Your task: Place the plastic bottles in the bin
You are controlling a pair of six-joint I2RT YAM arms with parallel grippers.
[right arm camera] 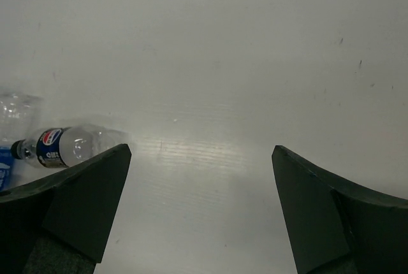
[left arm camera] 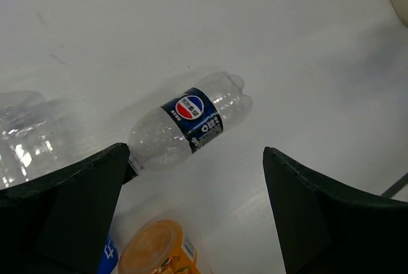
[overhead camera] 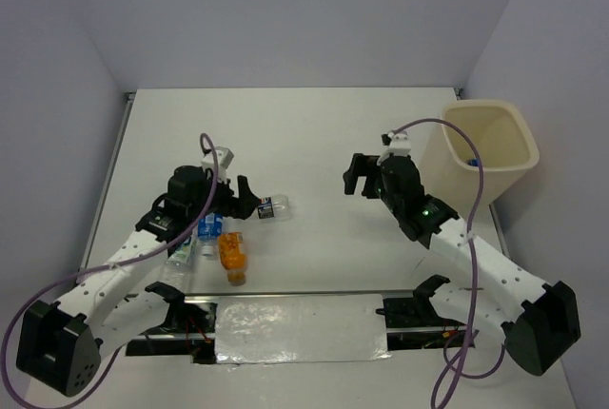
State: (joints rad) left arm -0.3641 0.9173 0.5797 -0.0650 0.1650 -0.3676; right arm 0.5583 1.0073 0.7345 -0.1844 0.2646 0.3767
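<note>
Both grippers hold nothing. The left gripper (overhead camera: pixel 249 202) has its jaws wide apart around a clear, smooth plastic bottle with a dark-blue label (left arm camera: pixel 191 121), which lies on its side just ahead of the fingertips. An orange plastic bottle (left arm camera: pixel 156 248) lies nearer the wrist. This looks like the approach to a pick. Next, lower and close across the slippery rounded body. The right gripper (overhead camera: pixel 360 173) is equally spread, with the tall cream plastic bin (overhead camera: pixel 455 173) just to its right.

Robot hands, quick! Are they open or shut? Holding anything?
Left gripper: open, holding nothing.
Right gripper: open, holding nothing.
</note>
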